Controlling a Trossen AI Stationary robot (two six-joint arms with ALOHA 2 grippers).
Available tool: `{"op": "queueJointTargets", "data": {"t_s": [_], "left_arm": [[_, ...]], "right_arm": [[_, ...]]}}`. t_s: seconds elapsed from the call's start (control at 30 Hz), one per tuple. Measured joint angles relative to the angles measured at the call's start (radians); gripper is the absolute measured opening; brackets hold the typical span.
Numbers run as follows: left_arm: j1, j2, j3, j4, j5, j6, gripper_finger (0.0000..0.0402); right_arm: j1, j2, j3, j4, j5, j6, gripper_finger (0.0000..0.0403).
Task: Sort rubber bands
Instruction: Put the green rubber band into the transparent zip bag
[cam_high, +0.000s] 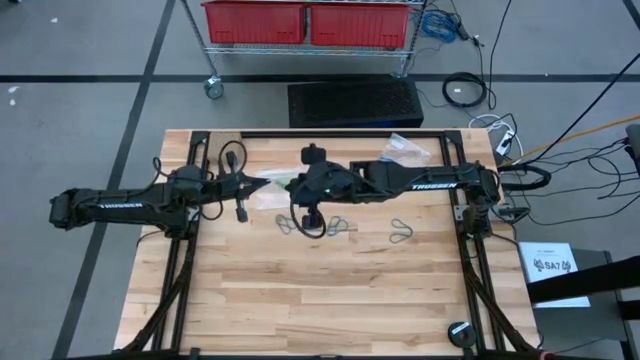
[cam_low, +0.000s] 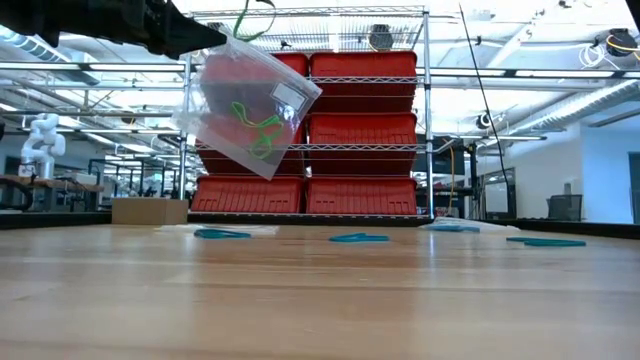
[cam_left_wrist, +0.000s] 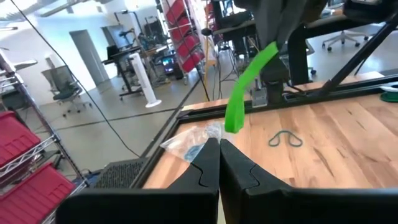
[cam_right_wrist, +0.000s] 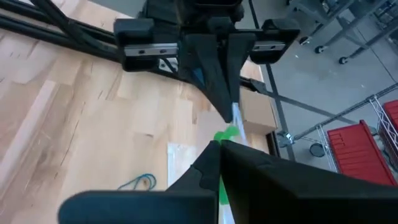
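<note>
A clear plastic bag (cam_low: 250, 110) with green rubber bands (cam_low: 255, 125) inside hangs above the table. My left gripper (cam_high: 262, 186) is shut on its top. My right gripper (cam_high: 297, 187) faces it from the table's right, just above the bag's mouth, shut on one green rubber band (cam_left_wrist: 249, 81). That band runs from the right fingers down toward the left fingertips. Blue and dark rubber bands (cam_high: 290, 225) (cam_high: 340, 226) (cam_high: 400, 233) lie flat on the wood below. My left gripper pinches the bag's top edge (cam_right_wrist: 236, 115) between its two shut fingers, coming level from the table's left. The bag hangs tilted below the fingers, clear of the table. My right gripper pinches one end of the green band (cam_right_wrist: 225, 134) between its shut fingertips, slanting down from the table's right. The band hangs clear of the table, its lower end (cam_left_wrist: 233, 124) at the bag's mouth.
A second clear bag (cam_high: 405, 150) with blue bands inside lies near the table's far edge. Black frame rails (cam_high: 465, 215) run along the table's left and right sides. Red bins (cam_low: 360, 130) on a wire shelf stand beyond the far edge.
</note>
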Motion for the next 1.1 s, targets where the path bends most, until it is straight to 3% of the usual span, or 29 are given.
{"op": "queueJointTargets", "data": {"t_s": [0.63, 1.1], "left_arm": [[-0.005, 0.0, 0.0, 0.0, 0.049, 0.006, 0.0], [-0.038, 0.0, 0.0, 0.04, 0.05, 0.006, 0.0]], "right_arm": [[0.001, -0.006, 0.0, -0.108, 0.055, 0.033, 0.0], [-0.054, 0.013, -0.001, -0.119, -0.039, 0.074, 0.0]]}}
